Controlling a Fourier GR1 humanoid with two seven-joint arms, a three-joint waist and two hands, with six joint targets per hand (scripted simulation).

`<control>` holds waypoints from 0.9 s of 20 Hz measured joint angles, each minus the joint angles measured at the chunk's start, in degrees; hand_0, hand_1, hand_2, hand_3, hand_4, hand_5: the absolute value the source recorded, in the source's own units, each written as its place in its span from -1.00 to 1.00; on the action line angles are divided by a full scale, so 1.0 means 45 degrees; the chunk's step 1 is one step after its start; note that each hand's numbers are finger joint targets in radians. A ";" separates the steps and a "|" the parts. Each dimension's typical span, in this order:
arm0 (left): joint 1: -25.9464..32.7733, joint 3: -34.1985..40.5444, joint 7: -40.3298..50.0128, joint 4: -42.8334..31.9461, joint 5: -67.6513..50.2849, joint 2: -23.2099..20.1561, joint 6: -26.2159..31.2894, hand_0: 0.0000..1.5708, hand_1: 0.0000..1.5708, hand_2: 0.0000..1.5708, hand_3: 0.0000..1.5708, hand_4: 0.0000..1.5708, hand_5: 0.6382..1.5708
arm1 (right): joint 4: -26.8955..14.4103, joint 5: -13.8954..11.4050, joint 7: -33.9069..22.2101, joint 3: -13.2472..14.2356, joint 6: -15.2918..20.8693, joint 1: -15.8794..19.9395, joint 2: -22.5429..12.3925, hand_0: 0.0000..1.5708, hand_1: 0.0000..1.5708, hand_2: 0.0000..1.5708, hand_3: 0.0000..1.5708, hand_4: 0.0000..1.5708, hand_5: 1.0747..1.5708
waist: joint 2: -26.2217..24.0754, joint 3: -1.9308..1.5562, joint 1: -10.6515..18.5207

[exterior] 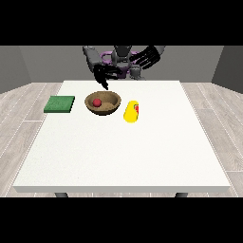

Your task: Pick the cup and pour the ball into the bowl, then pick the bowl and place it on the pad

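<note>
Hand at the view's left (103,75) hangs spread-fingered just behind the bowl (111,105), ball (97,102) inside, cup (131,112) toppled at the view's right.

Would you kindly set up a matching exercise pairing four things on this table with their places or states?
Things:
1. red ball
2. yellow cup
3. green pad
4. hand at the view's left

States:
A. lying on its side
B. inside the wooden bowl
C. hovering above the bowl's far rim
D. flat, at the bowl's view-left side

Pairs: 1-B, 2-A, 3-D, 4-C
</note>
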State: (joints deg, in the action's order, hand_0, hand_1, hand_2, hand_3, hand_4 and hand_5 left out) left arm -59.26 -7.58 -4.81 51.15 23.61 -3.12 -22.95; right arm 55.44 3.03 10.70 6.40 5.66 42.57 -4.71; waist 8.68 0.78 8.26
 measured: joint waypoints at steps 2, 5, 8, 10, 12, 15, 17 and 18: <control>-0.0080 0.1006 -0.0193 0.0595 -0.1849 0.0266 0.1000 -1.00 -1.00 -1.00 -1.00 -0.38 0.96 | 0.0034 0.0048 0.0020 0.0006 0.0108 0.0006 0.0184 -1.00 -1.00 -0.49 -0.45 -0.14 1.00 | 0.0182 0.0009 0.0204; -0.0126 0.2361 -0.0329 0.1208 -0.4297 0.0152 0.3022 -1.00 -1.00 -1.00 -1.00 -0.49 0.93 | 0.0043 0.0039 0.0153 -0.0002 0.0394 -0.0251 0.0496 -1.00 -1.00 -0.54 -0.51 -0.14 1.00 | 0.0393 -0.0031 0.0722; -0.0292 0.3575 0.0066 0.1395 -0.6350 -0.0676 0.5262 -1.00 -1.00 -1.00 -1.00 -0.57 0.95 | 0.0051 0.0090 0.0410 -0.0020 0.0549 -0.0622 0.0775 -1.00 -1.00 -1.00 -1.00 -1.00 0.99 | 0.0563 -0.0084 0.1152; -0.0536 0.4402 0.0548 0.1214 -0.7483 -0.1609 0.6619 -1.00 -1.00 -1.00 -1.00 -0.63 0.94 | 0.0151 0.0179 0.0429 -0.0153 0.0533 -0.0781 0.0884 -1.00 -1.00 -1.00 -1.00 -1.00 0.99 | 0.0632 -0.0112 0.1120; -0.0627 0.5115 0.0961 0.0848 -0.8379 -0.2490 0.7714 -1.00 -1.00 -1.00 -1.00 -0.63 0.96 | 0.0328 0.0366 0.0458 -0.0525 0.0604 -0.0986 0.0945 -1.00 -1.00 -1.00 -1.00 -1.00 0.99 | 0.0633 -0.0131 0.0989; -0.0638 0.5846 0.1282 0.0452 -0.9272 -0.3389 0.8685 -1.00 -1.00 -1.00 -1.00 -0.67 0.95 | 0.0366 0.0672 0.0622 -0.1162 0.0866 -0.1162 0.0997 -1.00 -1.00 -1.00 -1.00 -1.00 0.99 | 0.0720 -0.0150 0.0766; -0.0618 0.6217 0.1532 0.0273 -0.9770 -0.3908 0.9193 -1.00 -1.00 -1.00 -1.00 -0.73 0.97 | 0.0253 0.0856 0.0799 -0.1544 0.0973 -0.1360 0.1016 -1.00 -1.00 -1.00 -1.00 -1.00 1.00 | 0.0729 -0.0160 0.0660; -0.0622 0.6384 0.1682 0.0186 -0.9975 -0.4237 0.9445 -1.00 -1.00 -1.00 -1.00 -0.70 0.97 | 0.0183 0.0911 0.0914 -0.1659 0.0935 -0.1429 0.1024 -1.00 -1.00 -1.00 -1.00 -1.00 1.00 | 0.0777 -0.0163 0.0564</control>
State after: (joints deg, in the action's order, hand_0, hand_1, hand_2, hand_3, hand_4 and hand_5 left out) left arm -62.06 21.15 2.75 51.99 -21.28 -22.19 19.55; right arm 56.26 7.13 14.81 -1.06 9.87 36.14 -0.11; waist 12.18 0.05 10.80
